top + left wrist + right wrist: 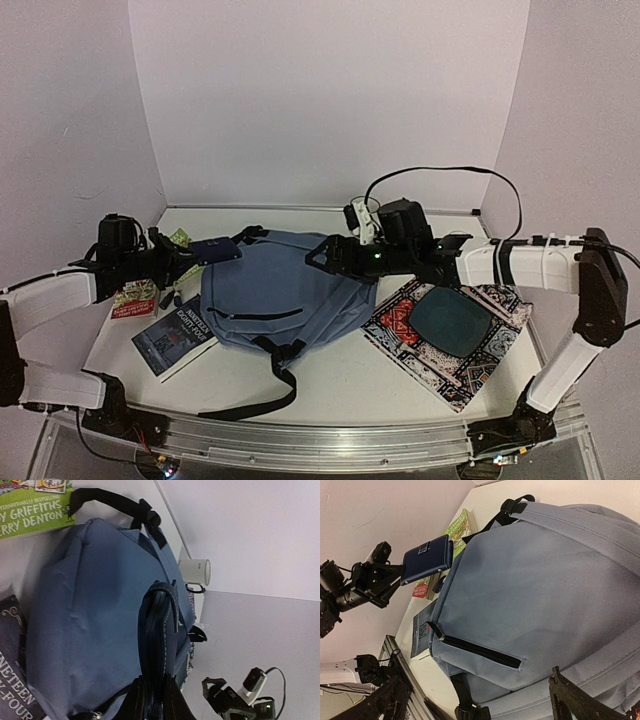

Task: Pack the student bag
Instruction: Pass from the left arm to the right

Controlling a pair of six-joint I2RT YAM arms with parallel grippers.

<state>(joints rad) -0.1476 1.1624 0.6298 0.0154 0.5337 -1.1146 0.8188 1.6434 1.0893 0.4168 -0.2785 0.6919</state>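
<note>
The slate-blue student bag (275,295) lies flat mid-table, its front pocket zipper (480,651) shut and a black strap trailing toward the front edge. My left gripper (188,255) is at the bag's top left corner, shut on a navy blue wallet-like case (215,248) held just above the table. The left wrist view shows the case edge-on (157,630) between the fingers (172,702). My right gripper (322,258) hovers over the bag's upper right, jaws wide open and empty. From there I see the bag (545,580) and the held case (427,560).
A green book (180,240) and a red-labelled book (135,300) lie at the left. A dark paperback (175,335) lies beside the bag. A patterned cloth mat (445,355) with a dark teal pad (450,318) lies at the right. A white ribbed cup (195,571) stands behind the bag.
</note>
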